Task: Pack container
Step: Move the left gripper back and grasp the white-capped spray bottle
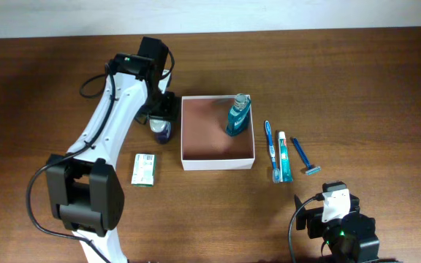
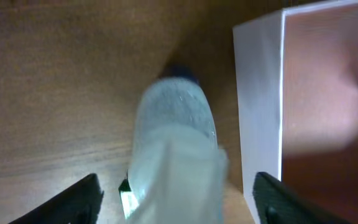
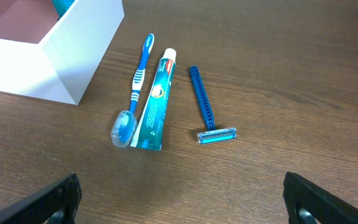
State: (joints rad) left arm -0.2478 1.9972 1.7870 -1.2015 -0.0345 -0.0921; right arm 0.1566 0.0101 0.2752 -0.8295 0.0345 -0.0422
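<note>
The container, a square white-walled box with a reddish-brown inside, sits mid-table with a teal bottle standing in its far right corner. My left gripper is open just left of the container, its fingers straddling a standing bottle with a whitish top and a dark blue lower part without touching it. The container's white wall is close on the right of that bottle. My right gripper is open and empty near the table's front right.
Right of the container lie a blue toothbrush, a toothpaste tube and a blue razor, side by side. A green-and-white flat packet lies front left of the container.
</note>
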